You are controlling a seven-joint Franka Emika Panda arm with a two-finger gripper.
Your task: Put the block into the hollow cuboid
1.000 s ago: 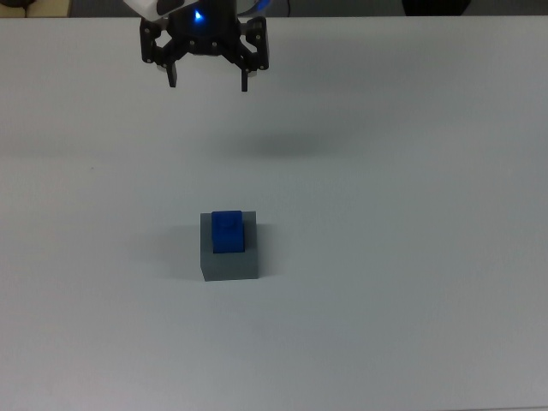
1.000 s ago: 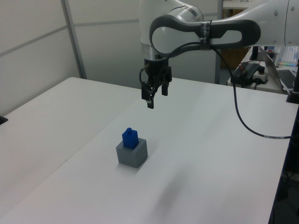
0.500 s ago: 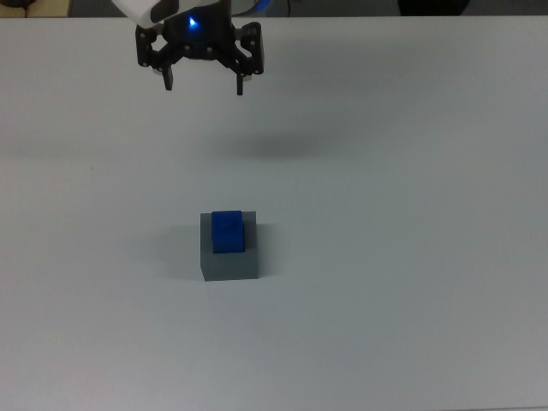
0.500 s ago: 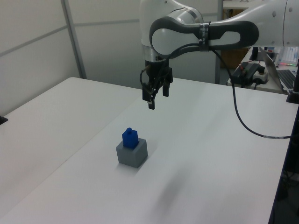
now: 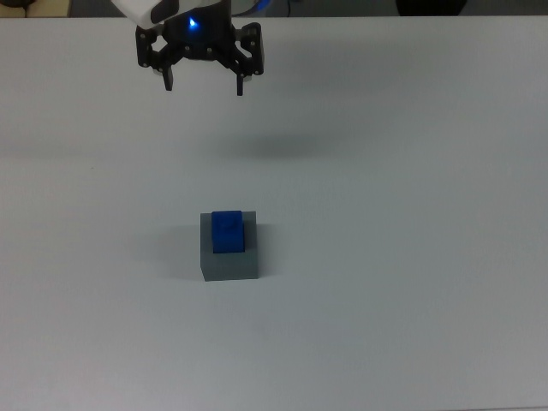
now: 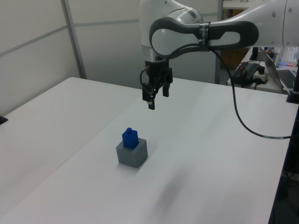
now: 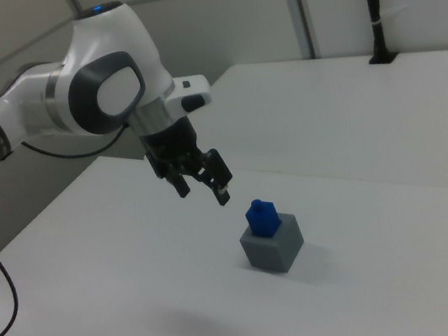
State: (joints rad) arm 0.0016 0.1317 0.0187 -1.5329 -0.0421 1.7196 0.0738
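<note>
The small blue block (image 5: 228,231) (image 6: 130,137) (image 7: 262,217) stands upright in the recess of the grey hollow cuboid (image 5: 229,262) (image 6: 132,154) (image 7: 272,247), its upper part sticking out above the rim. My gripper (image 5: 205,86) (image 6: 156,99) (image 7: 204,192) hangs open and empty in the air, well above the table and far from the box, toward the top view's upper edge. Nothing is between its fingers.
The white table (image 5: 411,257) carries only the box and block. In the left view, a black cable (image 6: 243,116) hangs from the arm over the table's right side, with a desk and equipment (image 6: 254,70) behind. A black post (image 7: 373,4) stands at the far edge in the right view.
The gripper has barely moved over the last second, staying open. Block and box have not moved.
</note>
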